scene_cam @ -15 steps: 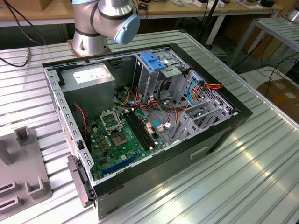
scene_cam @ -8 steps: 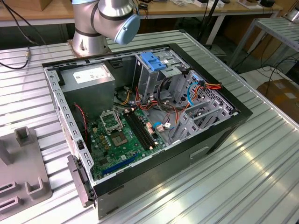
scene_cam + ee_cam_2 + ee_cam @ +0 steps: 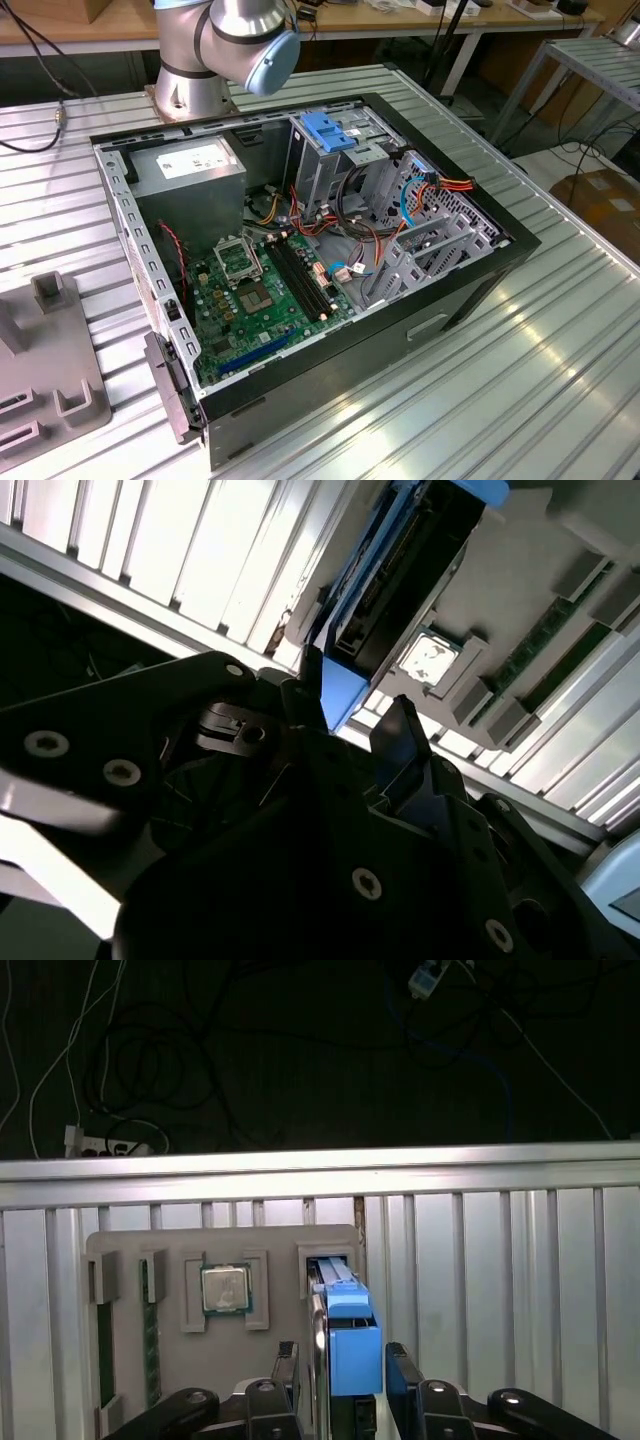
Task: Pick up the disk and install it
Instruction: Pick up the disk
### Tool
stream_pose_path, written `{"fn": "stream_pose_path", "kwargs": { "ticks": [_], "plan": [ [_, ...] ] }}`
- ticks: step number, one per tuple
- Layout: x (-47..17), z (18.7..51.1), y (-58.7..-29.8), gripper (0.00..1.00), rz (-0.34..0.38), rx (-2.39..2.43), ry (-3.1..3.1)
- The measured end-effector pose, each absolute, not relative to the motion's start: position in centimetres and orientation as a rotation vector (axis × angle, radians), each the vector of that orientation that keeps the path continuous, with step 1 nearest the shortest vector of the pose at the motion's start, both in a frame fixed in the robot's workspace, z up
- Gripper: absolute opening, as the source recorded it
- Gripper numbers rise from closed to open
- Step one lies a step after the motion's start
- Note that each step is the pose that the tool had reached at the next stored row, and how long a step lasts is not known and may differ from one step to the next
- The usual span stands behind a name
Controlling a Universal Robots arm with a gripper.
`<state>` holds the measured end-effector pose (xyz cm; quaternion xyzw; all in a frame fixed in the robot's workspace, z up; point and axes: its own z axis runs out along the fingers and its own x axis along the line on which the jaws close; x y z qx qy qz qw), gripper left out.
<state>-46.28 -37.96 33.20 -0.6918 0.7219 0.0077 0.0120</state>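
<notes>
A robotics lab or workshop set up for computer assembly. A wide tabletop (image 3: pixel 560 380) of ribbed aluminium carries an open desktop computer case (image 3: pixel 470 290) lying on its side, its green motherboard (image 3: pixel 265 300), drive bays and coloured wiring exposed. The base of a grey and blue robot arm (image 3: pixel 240 40) is bolted to the tabletop behind the case. Beyond it stand long wooden workbenches (image 3: pixel 400 20), loose black cables (image 3: pixel 30 60), another metal table (image 3: pixel 590 60) and a cardboard box (image 3: pixel 605 200) on the floor. In the first wrist view, a grey fixture plate (image 3: pixel 280 1260) holds a processor chip (image 3: pixel 226 1289), and a power strip (image 3: pixel 110 1145) lies among cables on the dark floor.
</notes>
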Motion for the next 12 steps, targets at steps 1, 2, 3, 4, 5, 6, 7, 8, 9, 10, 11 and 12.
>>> {"fn": "stream_pose_path", "kwargs": {
  "ticks": [1,2,3,4,5,6,7,8,9,10,11,12],
  "plan": [
    [-46.29,33.09,-37.97,0.47,0.025,-2.157,2.25],
    [-46.32,32.98,-37.97,0.47,0.025,-2.157,2.25],
    [-46.34,32.88,-37.97,0.47,0.026,-2.156,2.25],
    [-46.38,32.78,-37.97,0.47,0.027,-2.156,2.249],
    [-46.43,32.69,-37.97,0.47,0.027,-2.156,2.249],
    [-46.48,32.6,-37.97,0.47,0.028,-2.156,2.249],
    [-46.54,32.5,-37.96,0.47,0.028,-2.155,2.249],
    [-46.62,32.4,-37.96,0.47,0.028,-2.155,2.249],
    [-46.72,32.32,-37.96,0.47,0.029,-2.155,2.249],
    [-46.85,32.19,-37.97,0.47,0.029,-2.155,2.248],
    [-46.85,32.17,-37.96,0.47,0.029,-2.155,2.248],
    [-46.86,32.16,-37.96,0.47,0.029,-2.155,2.248]
  ]
}}
